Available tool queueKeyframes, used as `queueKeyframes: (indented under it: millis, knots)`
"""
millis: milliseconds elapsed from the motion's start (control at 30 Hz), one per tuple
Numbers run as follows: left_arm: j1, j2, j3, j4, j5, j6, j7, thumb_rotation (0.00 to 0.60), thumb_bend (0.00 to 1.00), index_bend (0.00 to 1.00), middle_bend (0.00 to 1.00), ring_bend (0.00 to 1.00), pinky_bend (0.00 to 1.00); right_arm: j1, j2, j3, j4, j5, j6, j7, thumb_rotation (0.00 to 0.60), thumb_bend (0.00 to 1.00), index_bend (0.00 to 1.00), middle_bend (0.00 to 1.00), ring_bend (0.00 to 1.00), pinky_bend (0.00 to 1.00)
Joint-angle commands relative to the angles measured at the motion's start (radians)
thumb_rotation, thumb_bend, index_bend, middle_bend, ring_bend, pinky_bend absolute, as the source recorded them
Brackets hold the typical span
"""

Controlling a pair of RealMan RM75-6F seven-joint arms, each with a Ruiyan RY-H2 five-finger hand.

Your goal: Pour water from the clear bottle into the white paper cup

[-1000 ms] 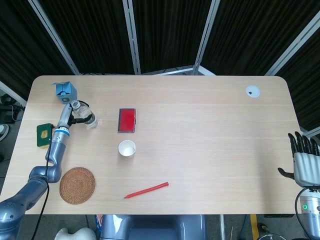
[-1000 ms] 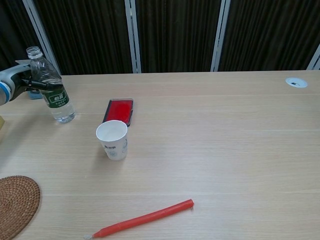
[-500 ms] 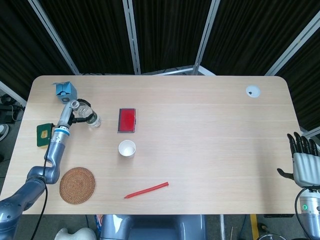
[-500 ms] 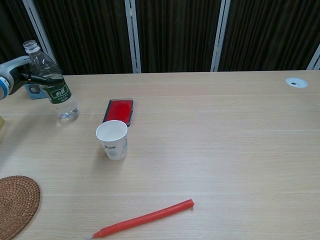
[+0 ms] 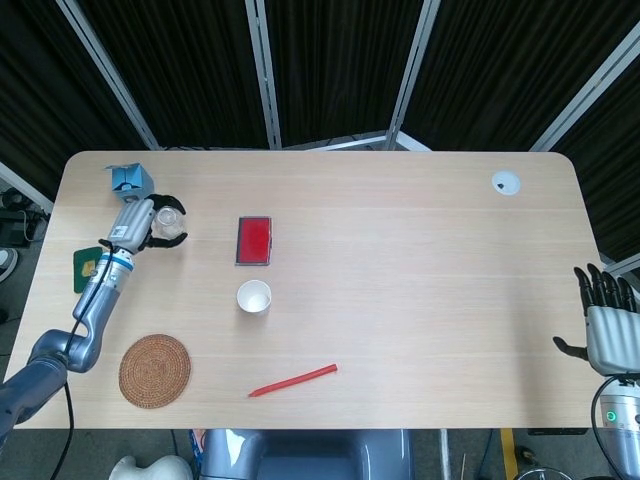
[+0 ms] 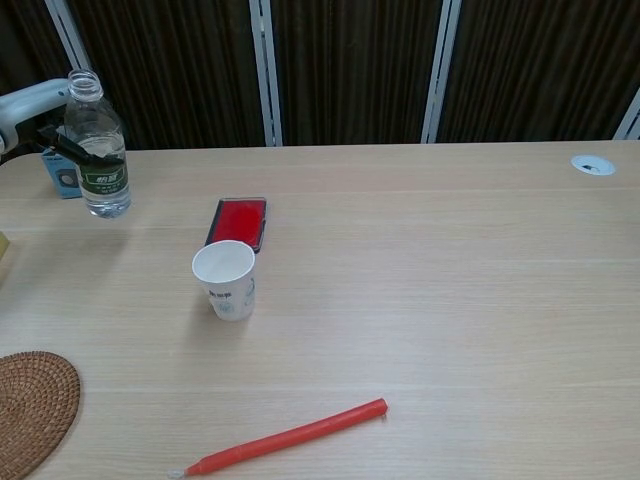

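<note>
My left hand [image 5: 140, 224] grips the clear bottle [image 6: 95, 145] with the green label and holds it upright, lifted above the table at the far left. The bottle's open neck [image 5: 168, 213] shows from above between the fingers. The white paper cup [image 5: 254, 296] stands upright and empty near the table's middle left, also seen as the cup [image 6: 225, 279] in the chest view, well to the right of and nearer than the bottle. My right hand [image 5: 607, 318] hangs off the table's right edge with fingers spread, holding nothing.
A red flat case [image 5: 254, 240] lies just behind the cup. A red stick [image 6: 285, 436] lies near the front edge. A woven coaster [image 5: 154, 370] sits front left. A small blue box [image 5: 129, 181] and a green card [image 5: 88, 266] are at the far left.
My left hand has lifted the bottle off the table and moved it left and up; its tilt has straightened to upright. The right hand has not moved.
</note>
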Motion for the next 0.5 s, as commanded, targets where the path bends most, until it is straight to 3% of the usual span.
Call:
queueKeyframes:
  millis: [33,300,500]
  knots:
    - [-0.005,0.051,0.045,-0.073,0.05,0.054,0.186,0.6,0.6,0.66,0.53,0.3,0.39,0.0,0.001,-0.001,-0.002,-0.001,0.0,0.0,0.6,0.0,0.0,0.0,0.0,0.0]
    - [-0.014,0.086,0.072,-0.176,0.072,0.075,0.408,0.6,0.6,0.67,0.54,0.31,0.4,-0.001,0.006,-0.002,-0.011,0.0,0.002,0.001,0.6,0.0,0.0,0.0,0.0,0.0]
    - [-0.024,0.078,0.077,-0.206,0.067,0.061,0.485,0.6,0.6,0.67,0.54,0.31,0.4,-0.001,0.008,-0.002,-0.012,0.003,-0.001,0.003,0.6,0.0,0.0,0.0,0.0,0.0]
